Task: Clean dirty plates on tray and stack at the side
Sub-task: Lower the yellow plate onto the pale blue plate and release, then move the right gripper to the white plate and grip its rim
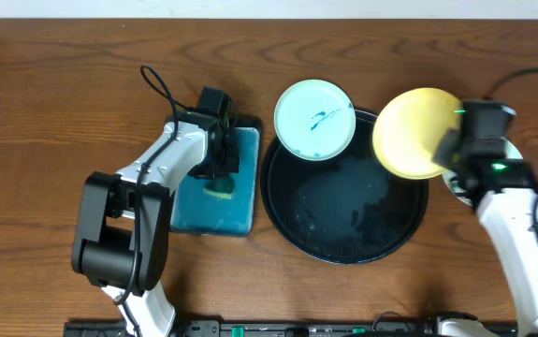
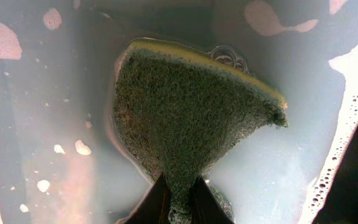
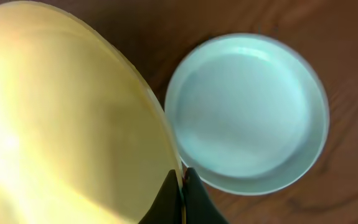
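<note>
Left jaws are clamped on the sponge [image 2: 191,106], which is dunked in the cloudy water of the basin [image 1: 194,213], centre-left in the overhead view. Right jaws pinch the edge of the yellow plate [image 1: 415,131], holding it tilted over the upper-right rim of the tray [image 1: 343,225]. A scribbled mint plate [image 1: 315,119] overlaps the tray's upper-left rim, and a clean mint plate [image 3: 247,112] sits on the desk [image 1: 44,94] at the right edge, under the right arm.
</note>
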Tool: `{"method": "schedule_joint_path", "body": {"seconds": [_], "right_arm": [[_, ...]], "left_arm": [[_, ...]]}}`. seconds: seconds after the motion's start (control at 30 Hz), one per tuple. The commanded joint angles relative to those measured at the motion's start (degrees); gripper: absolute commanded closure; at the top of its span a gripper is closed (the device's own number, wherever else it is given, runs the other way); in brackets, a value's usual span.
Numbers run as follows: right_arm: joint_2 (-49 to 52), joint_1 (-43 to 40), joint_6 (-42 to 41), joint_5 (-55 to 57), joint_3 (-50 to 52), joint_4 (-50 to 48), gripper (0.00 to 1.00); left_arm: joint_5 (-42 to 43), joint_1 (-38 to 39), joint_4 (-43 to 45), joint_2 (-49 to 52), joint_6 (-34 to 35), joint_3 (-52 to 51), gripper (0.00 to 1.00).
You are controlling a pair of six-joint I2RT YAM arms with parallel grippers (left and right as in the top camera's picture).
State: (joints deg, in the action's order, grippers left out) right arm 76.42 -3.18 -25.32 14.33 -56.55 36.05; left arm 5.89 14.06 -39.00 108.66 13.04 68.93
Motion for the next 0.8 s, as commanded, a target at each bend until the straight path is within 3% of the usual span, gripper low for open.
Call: {"method": "schedule_joint_path", "body": {"seconds": [0.0, 0.4, 0.77], "right_arm": [[-0.9, -8.3, -4.7, -14.5, -0.8, 1.1, 0.99], [4.5, -27.2, -6.2, -16.6, -0.7, 4.7, 0.99], [13.1, -32.9, -6.4, -17.7, -0.7, 3.1, 0.99]], "left_arm": [[0.1, -0.2, -0.6, 2.9, -0.7, -0.5, 0.93], [0.1, -0.2, -0.6, 2.9, -0.8, -0.5, 0.92], [0.1, -0.2, -0.7, 2.9, -0.7, -0.5, 0.93]]}}
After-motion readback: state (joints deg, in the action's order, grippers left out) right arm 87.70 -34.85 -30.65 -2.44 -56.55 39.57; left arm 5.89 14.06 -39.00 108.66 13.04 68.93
